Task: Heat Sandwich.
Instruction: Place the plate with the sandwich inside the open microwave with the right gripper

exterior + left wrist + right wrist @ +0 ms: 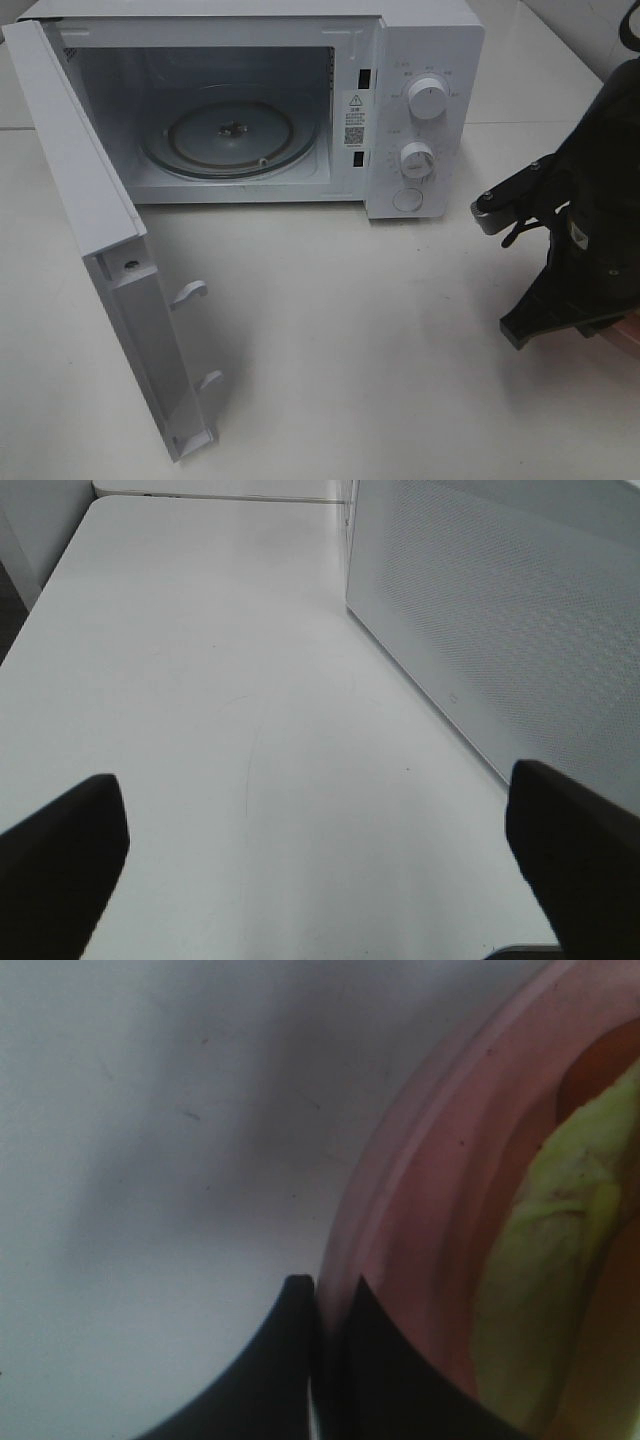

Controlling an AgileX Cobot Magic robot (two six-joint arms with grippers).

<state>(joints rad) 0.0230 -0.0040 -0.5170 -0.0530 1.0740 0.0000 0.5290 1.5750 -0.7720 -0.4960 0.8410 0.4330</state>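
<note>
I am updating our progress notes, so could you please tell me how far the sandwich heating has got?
Done: the door stands open, the turntable bare. In hand: the right pincer is shut on the plate rim, sandwich aboard; the left pincer is open and empty. Left: plate into the microwave, door closed, dials set.

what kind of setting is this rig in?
Probably a lab bench staged as a kitchen: a microwave with its door open on a plain white table, plus a sandwich on a pink plate.
</note>
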